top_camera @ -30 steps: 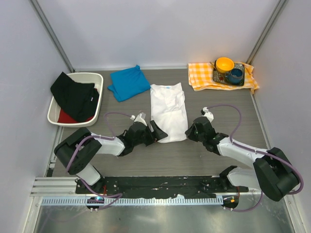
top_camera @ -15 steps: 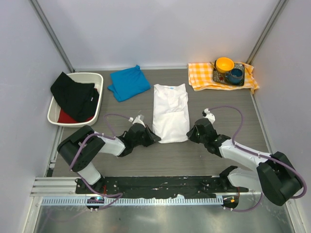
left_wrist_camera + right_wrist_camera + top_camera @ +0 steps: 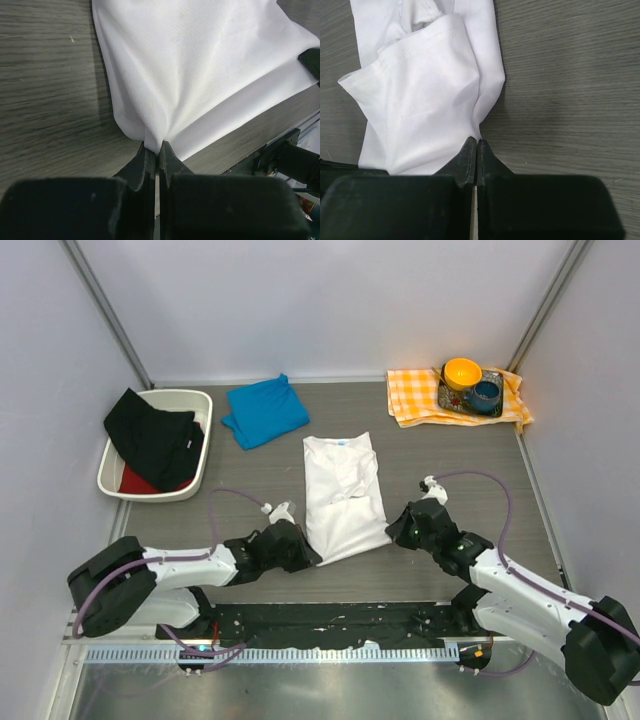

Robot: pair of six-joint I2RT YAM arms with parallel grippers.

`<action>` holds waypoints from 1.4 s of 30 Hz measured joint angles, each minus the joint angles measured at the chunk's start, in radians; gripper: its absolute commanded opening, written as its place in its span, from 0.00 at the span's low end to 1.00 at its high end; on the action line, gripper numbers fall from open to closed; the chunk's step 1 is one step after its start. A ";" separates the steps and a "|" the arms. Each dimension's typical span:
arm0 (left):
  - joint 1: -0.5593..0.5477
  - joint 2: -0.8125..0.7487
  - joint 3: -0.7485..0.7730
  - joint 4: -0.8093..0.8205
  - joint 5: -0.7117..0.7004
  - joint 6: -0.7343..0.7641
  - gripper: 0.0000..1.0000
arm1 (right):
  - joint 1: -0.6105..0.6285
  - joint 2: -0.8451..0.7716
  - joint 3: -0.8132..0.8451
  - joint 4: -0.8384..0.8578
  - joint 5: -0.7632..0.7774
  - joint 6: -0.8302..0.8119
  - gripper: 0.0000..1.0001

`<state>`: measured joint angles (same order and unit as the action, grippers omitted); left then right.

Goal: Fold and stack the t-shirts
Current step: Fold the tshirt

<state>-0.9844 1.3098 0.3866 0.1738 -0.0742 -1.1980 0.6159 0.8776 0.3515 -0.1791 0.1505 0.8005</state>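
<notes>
So the white t-shirt (image 3: 343,495) lies mid-frame in the top view, with its long axis running bottom to top and the collar at the far end. Both arms sit at the near hem. The left gripper (image 3: 303,552) is clamped tight on the bunched lower-left corner and the right gripper (image 3: 398,530) is pinched closed on the lower-right edge, so I'd guess the fold goes away from them, hem toward collar. The blue t-shirt (image 3: 264,411) is folded at upper left, closer to the left arm. There's a tiny blue collar tag (image 3: 346,441), way too small to read, and no other writing.

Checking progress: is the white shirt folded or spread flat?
Partly folded: the shirt lies as a narrow strip, sleeves turned in.
</notes>
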 measured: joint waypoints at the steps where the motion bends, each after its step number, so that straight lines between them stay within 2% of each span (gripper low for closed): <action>1: -0.007 -0.022 0.002 -0.029 -0.010 -0.001 0.00 | 0.002 -0.007 0.001 -0.010 -0.002 -0.004 0.01; 5: -0.009 -0.103 0.056 -0.154 -0.063 0.009 0.00 | 0.004 -0.003 0.060 -0.061 0.000 -0.035 0.01; 10: 0.006 -0.164 0.207 -0.311 -0.132 0.082 0.00 | 0.003 0.032 0.199 -0.068 0.047 -0.094 0.01; 16: 0.094 -0.147 0.328 -0.374 -0.146 0.177 0.00 | 0.002 0.166 0.337 -0.028 0.096 -0.145 0.01; 29: 0.350 0.135 0.472 -0.321 -0.024 0.296 0.00 | -0.005 0.488 0.560 0.063 0.155 -0.185 0.01; 42: 0.425 0.340 0.749 -0.291 0.077 0.343 0.00 | -0.098 0.612 0.645 0.110 0.173 -0.200 0.01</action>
<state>-0.5594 1.6493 1.1358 -0.1173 0.0032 -0.8551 0.5175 1.4891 0.9966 -0.0692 0.3237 0.6003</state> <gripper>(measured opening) 0.030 0.035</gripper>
